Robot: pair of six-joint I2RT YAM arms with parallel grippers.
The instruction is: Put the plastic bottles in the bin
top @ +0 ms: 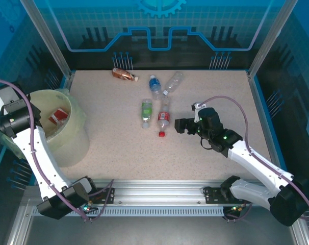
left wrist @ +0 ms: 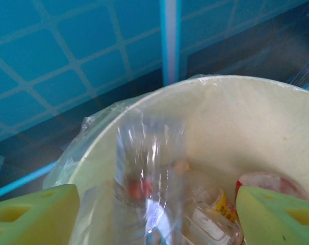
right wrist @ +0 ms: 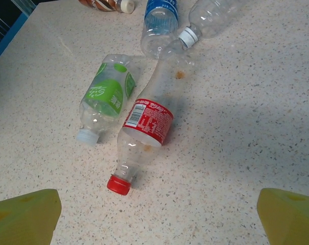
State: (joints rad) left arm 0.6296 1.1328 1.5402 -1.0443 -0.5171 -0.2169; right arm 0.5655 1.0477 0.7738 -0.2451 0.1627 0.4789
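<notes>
The pale yellow-green bin stands at the table's left, with a red-labelled bottle lying inside. In the left wrist view my left gripper is open above the bin's rim. A blurred clear bottle hangs loose between its fingers, touching neither. Several bottles lie mid-table: red label, green label, blue label, a clear one and a brown one. My right gripper is open, well above the table beside the red-labelled bottle, which lies ahead of its fingers.
More bottles lie at the bin's bottom. A translucent bag lines its rim. Blue enclosure walls and metal posts surround the table. Open tabletop lies right of the bottles.
</notes>
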